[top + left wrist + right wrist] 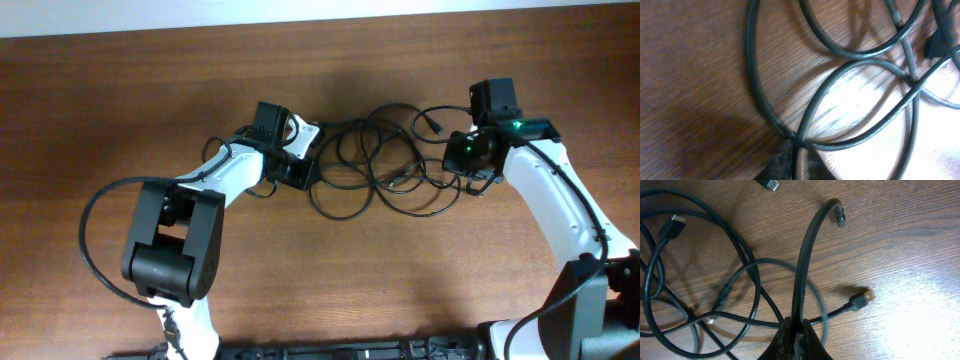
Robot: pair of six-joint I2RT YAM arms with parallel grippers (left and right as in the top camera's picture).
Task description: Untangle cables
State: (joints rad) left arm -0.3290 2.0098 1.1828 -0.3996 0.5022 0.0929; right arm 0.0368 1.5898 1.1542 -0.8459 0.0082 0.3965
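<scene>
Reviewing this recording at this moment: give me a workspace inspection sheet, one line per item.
Surface: brown wooden table.
Job's things: thin black cables lie in overlapping loops at the table's middle, between the two arms; several plug ends lie loose.
Clutter: nothing seen.
Grippers: left gripper is closing on a strand at the tangle's left side; right gripper is shut on a strand that arches up to a free plug.
Cables: a thicker black wire loops off the left arm, apart from the tangle.
Surroundings: pale wall strip beyond the table's far edge.
</scene>
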